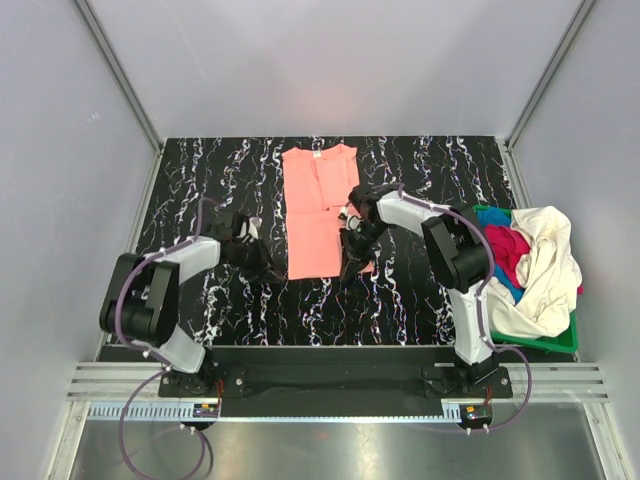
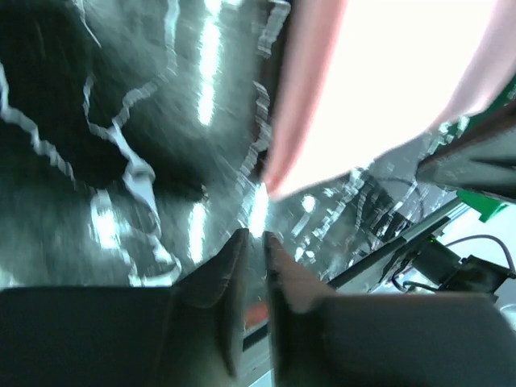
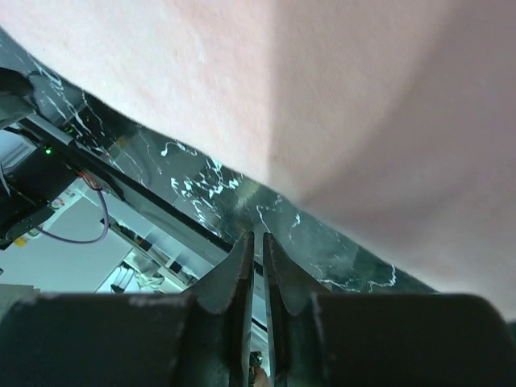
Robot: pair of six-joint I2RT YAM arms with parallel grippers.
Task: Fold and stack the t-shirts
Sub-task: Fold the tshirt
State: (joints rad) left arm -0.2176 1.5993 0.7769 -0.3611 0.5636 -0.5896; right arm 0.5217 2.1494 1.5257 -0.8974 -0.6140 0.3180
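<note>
A salmon-pink t-shirt [image 1: 318, 215] lies folded into a long strip in the middle of the black marbled table [image 1: 420, 290], collar at the far end. My left gripper [image 1: 268, 270] hovers just left of its near left corner; in the left wrist view the pink cloth [image 2: 387, 89] lies beyond the left gripper [image 2: 255, 234], whose jaws stand a narrow slit apart and empty. My right gripper [image 1: 350, 268] is over the shirt's near right corner. In the right wrist view, the right gripper [image 3: 258, 235] is open a slit over bare table, just short of the shirt's edge [image 3: 322, 81].
A green plastic basket [image 1: 560, 343] stands at the table's right edge. It holds a heap of cream-white [image 1: 545, 270], magenta [image 1: 505, 250] and blue [image 1: 505, 285] shirts that spills over its rim. Grey walls close in the table on three sides.
</note>
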